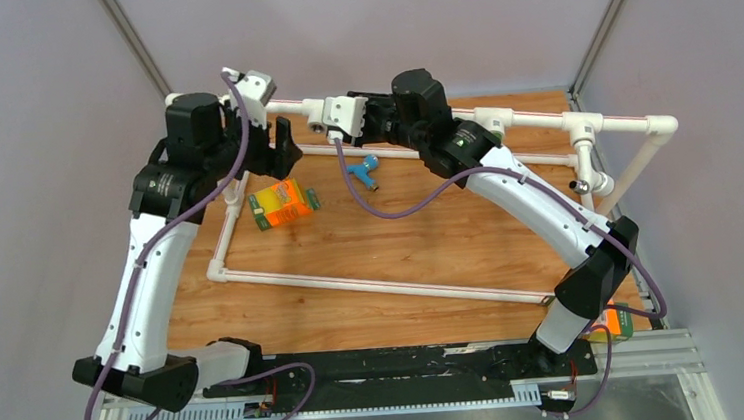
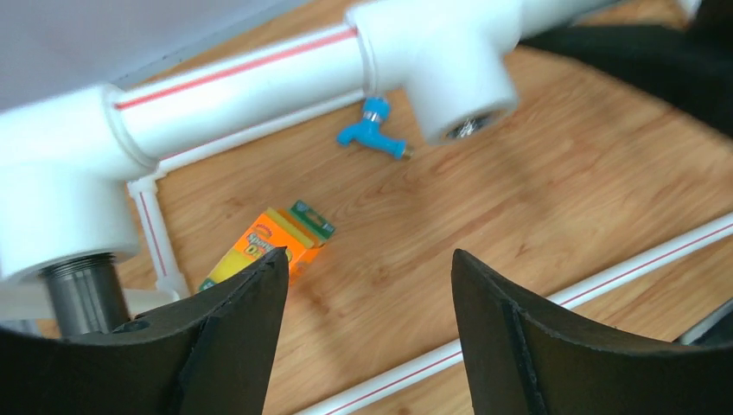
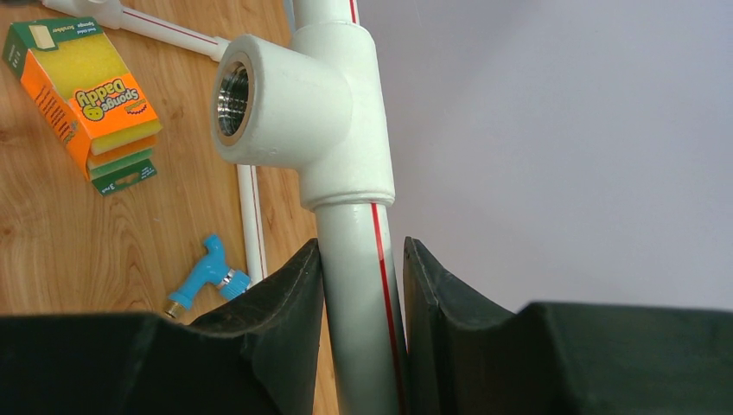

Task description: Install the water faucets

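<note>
A small blue faucet (image 1: 365, 170) lies loose on the wooden table inside the white pipe frame; it also shows in the left wrist view (image 2: 372, 134) and the right wrist view (image 3: 203, 277). A dark threaded tube end (image 2: 82, 290) sits in the white tee fitting (image 2: 52, 207), just left of my left gripper (image 2: 369, 259), which is open and empty above the table (image 1: 286, 145). My right gripper (image 3: 363, 259) is shut on the back pipe (image 3: 359, 259) just below an empty tee socket (image 3: 285, 95). A metal threaded insert (image 1: 579, 184) sits in the right-hand tee.
An orange sponge box (image 1: 282, 202) lies left of the blue faucet, also in the wrist views (image 2: 272, 238) (image 3: 82, 95). The pipe frame's front rail (image 1: 374, 285) crosses the table. A second orange box (image 1: 618, 323) sits by the right arm's base. Grey walls close in behind.
</note>
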Available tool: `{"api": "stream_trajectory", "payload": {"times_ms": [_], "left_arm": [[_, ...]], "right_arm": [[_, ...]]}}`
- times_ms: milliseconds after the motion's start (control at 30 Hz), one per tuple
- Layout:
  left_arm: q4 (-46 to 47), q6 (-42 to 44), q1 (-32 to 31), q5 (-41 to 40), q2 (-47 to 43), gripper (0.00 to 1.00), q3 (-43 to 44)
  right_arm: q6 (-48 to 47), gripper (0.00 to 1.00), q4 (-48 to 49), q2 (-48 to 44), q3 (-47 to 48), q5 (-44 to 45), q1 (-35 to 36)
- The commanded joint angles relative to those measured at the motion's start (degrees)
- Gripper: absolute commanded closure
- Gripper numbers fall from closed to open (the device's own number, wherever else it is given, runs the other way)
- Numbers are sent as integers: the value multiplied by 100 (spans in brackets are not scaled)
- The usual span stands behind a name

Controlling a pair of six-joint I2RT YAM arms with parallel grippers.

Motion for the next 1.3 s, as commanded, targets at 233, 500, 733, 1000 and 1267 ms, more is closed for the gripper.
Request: {"api": "stream_trajectory", "payload": {"times_ms": [233,500,733,1000,1267], "left_arm": [[-174,-2149,982,315,15,22,2038],[1178,-3589,3489,1959,-653,22,406],[1961,-4232,4002,3023,-583,24,-580],[2470,-4443,3993,3470,-618,43,-897],[1489,-3015,3257,3033,-548,75,-117]], "right_arm": [[764,100,-936,368,-303,-601,193],[720,100,-935,298,-365,-575,185],[720,100,-935,306,-374,-575,185],[737,100,-935,324,-356,-584,185],[755,100,-936,368,-303,-592,185]]}}
